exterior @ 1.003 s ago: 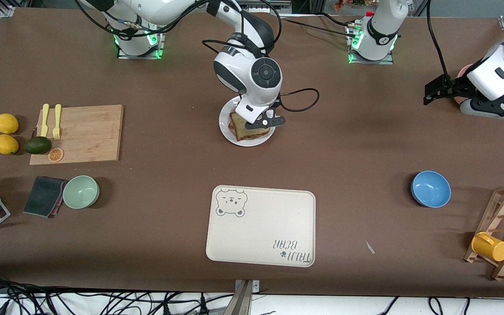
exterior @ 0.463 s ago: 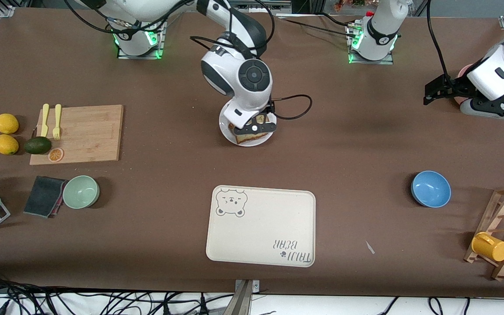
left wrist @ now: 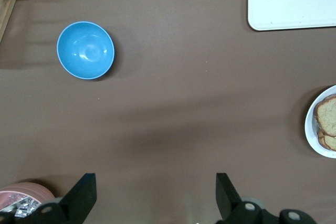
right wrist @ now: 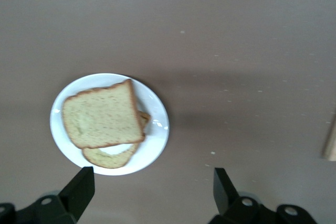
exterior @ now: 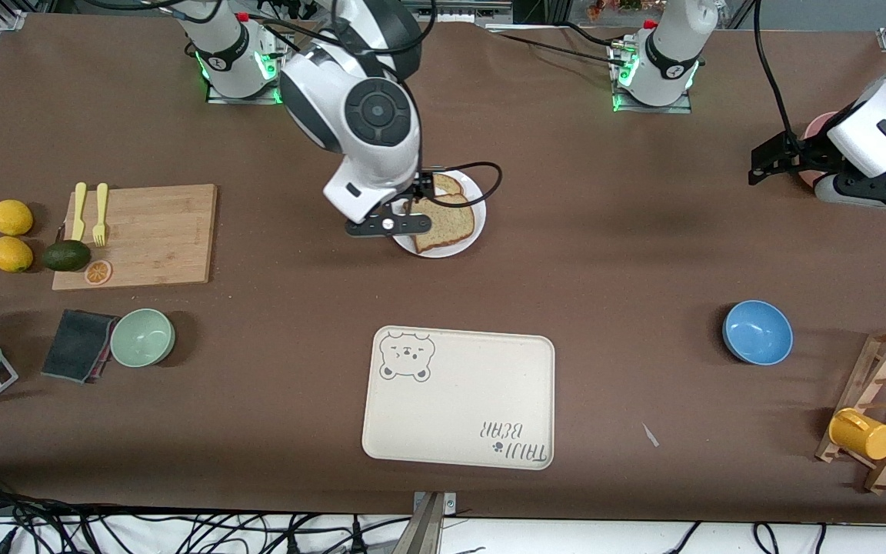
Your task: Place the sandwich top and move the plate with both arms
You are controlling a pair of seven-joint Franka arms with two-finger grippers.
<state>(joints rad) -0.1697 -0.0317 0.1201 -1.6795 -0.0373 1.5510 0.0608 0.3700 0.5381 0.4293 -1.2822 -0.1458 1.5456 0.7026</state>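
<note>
The sandwich top (exterior: 444, 221), a speckled tan slice with a brown crust, lies on another bread slice (exterior: 445, 185) on the white plate (exterior: 443, 251). My right gripper (exterior: 387, 225) is open and empty. It hangs over the table beside the plate's rim, toward the right arm's end. In the right wrist view the sandwich top (right wrist: 102, 114) covers most of the lower slice (right wrist: 107, 158) on the plate (right wrist: 153, 145), ahead of the open gripper (right wrist: 151, 187). My left gripper (exterior: 762, 160) waits open and empty at the left arm's end, and the left wrist view shows the gripper (left wrist: 155, 190) over bare table.
A cream tray with a bear drawing (exterior: 458, 400) lies nearer to the front camera than the plate. A blue bowl (exterior: 757, 332) and a wooden rack with a yellow mug (exterior: 862, 435) are at the left arm's end. A cutting board (exterior: 143, 235) and a green bowl (exterior: 142, 337) are at the right arm's end.
My right gripper has moved off the plate toward the right arm's end, and the sandwich top now lies uncovered on the lower slice. The left arm has barely moved.
</note>
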